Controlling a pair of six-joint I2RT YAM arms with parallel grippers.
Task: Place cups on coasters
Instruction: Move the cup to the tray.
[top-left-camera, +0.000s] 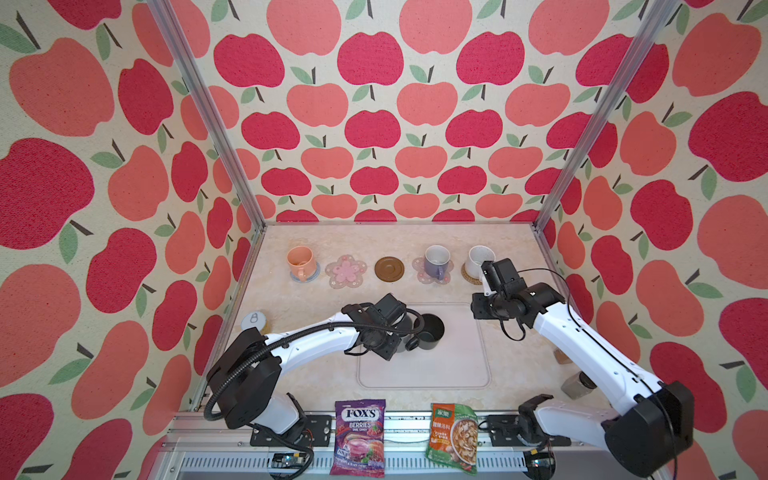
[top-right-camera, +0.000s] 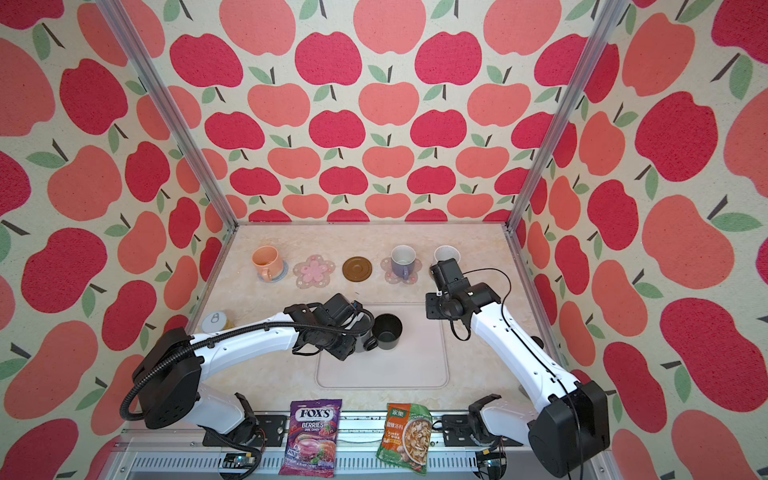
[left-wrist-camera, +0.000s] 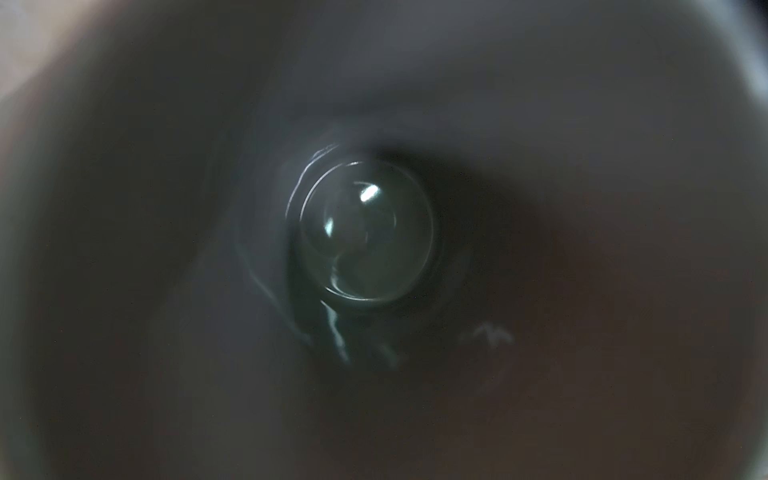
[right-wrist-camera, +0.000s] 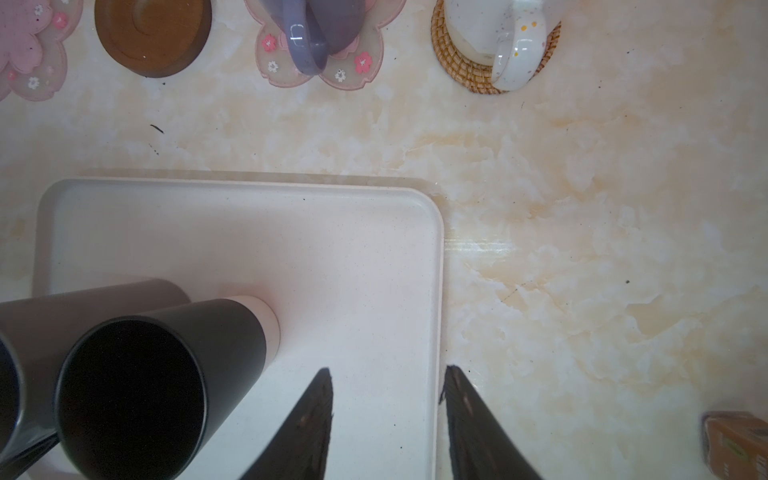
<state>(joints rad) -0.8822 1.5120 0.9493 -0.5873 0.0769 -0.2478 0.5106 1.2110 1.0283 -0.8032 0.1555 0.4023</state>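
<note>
Left jaws: hung over grey mug (right-wrist-camera: 95, 301) on tray (right-wrist-camera: 332, 249), seemingly for a rim pickup; grip couldn't be told.
Right jaws: spread, empty.
Black mug (top-left-camera: 430, 330): stood on tray.
Free coasters: pink flower (top-left-camera: 345, 271), brown disc (top-left-camera: 389, 269).

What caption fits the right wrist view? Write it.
Open right gripper over tray edge; black mug on tray; lavender mug, speckled mug on coasters.

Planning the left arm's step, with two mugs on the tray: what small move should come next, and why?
Probably close the left gripper on the grey mug and lift it: its wrist camera looks inside a mug, and a pink flower coaster and the brown coaster stand bare.
</note>
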